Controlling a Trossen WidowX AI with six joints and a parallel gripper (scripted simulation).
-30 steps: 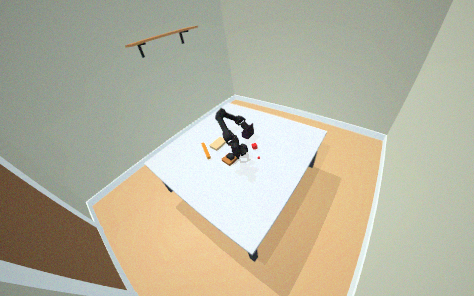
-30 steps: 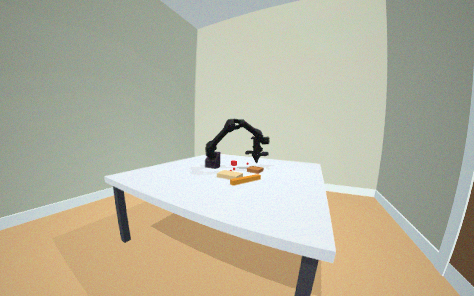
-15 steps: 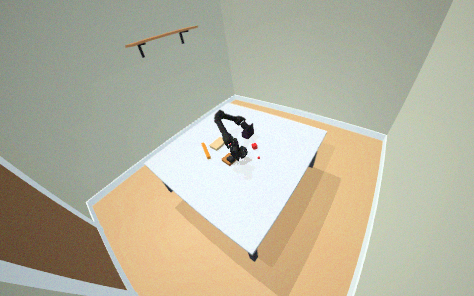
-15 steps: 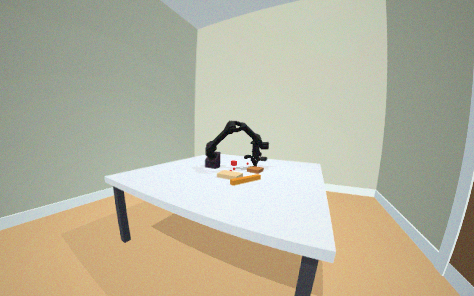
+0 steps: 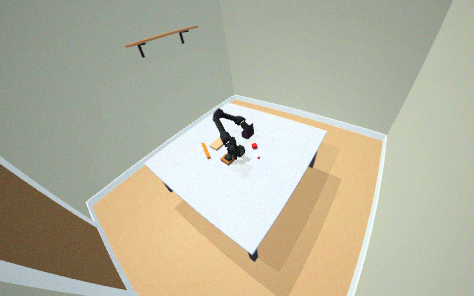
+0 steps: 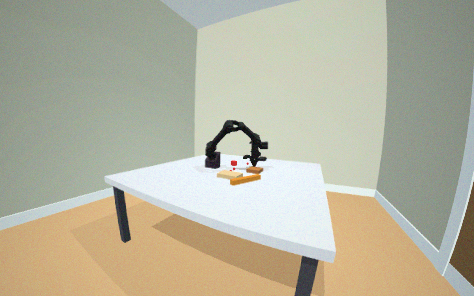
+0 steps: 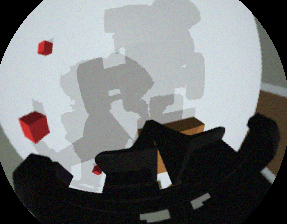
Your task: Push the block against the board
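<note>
A small orange-brown square block (image 5: 226, 160) (image 6: 254, 170) (image 7: 187, 128) lies flat on the white table (image 5: 254, 200) (image 6: 254, 210). My gripper (image 5: 230, 155) (image 6: 254, 163) (image 7: 148, 123) is shut and empty. It is low, right at the block; in the wrist view the block shows just beyond the fingertips. A long narrow orange board (image 5: 206, 150) (image 6: 245, 179) lies apart from the block. A flat tan slab (image 5: 217, 144) (image 6: 229, 174) lies to one side of them, near the arm. I cannot tell whether the fingers touch the block.
A red cube (image 5: 255, 146) (image 6: 233, 163) (image 7: 34, 125) and a smaller red bit (image 5: 258, 157) (image 7: 45, 47) lie on the table near the arm's base (image 5: 247, 131) (image 6: 212, 161). A wall shelf (image 5: 161, 37) hangs far off.
</note>
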